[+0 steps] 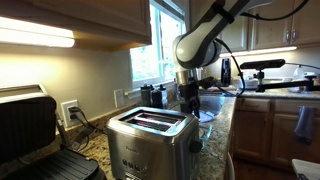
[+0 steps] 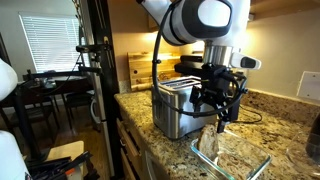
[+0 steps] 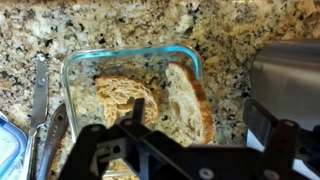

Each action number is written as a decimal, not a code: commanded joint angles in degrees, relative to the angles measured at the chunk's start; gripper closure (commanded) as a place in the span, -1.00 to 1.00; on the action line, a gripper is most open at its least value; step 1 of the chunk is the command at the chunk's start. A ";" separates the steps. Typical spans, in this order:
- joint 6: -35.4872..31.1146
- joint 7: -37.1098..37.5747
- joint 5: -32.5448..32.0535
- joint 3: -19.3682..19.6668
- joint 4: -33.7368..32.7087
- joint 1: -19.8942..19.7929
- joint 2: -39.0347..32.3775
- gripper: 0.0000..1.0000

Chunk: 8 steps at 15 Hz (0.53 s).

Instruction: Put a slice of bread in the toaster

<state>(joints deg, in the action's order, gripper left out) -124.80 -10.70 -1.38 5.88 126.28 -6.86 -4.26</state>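
- My end effector (image 2: 222, 110) hangs right over the glass container (image 3: 130, 50), fingers spread wide, nothing gripped.
- The slice of bread (image 3: 190, 100) sits inside that container, tilted up on its crust, with a second slice (image 3: 120, 100) right next to it.
- The toaster (image 1: 150, 135) stands just beside the container on the granite worktop (image 3: 100, 25), close to the front edge.
- A metal utensil (image 3: 40, 100) lies on the container's other side.
- The black grill press (image 1: 30, 125) is right next to the toaster.
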 commanded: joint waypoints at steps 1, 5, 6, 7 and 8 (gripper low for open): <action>2.48 -1.56 1.35 0.20 -1.91 -0.38 -1.09 -1.00; 3.19 -1.94 1.97 0.16 -2.96 -0.60 -2.23 -1.00; 3.47 -2.03 2.17 0.15 -3.27 -0.64 -2.51 -1.00; 3.83 -2.19 2.46 0.13 -3.61 -0.70 -2.85 -1.00; 4.05 -2.21 2.55 0.12 -3.85 -0.73 -3.13 -1.00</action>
<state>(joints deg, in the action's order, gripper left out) -123.09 -11.03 -0.47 5.89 124.02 -7.00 -6.62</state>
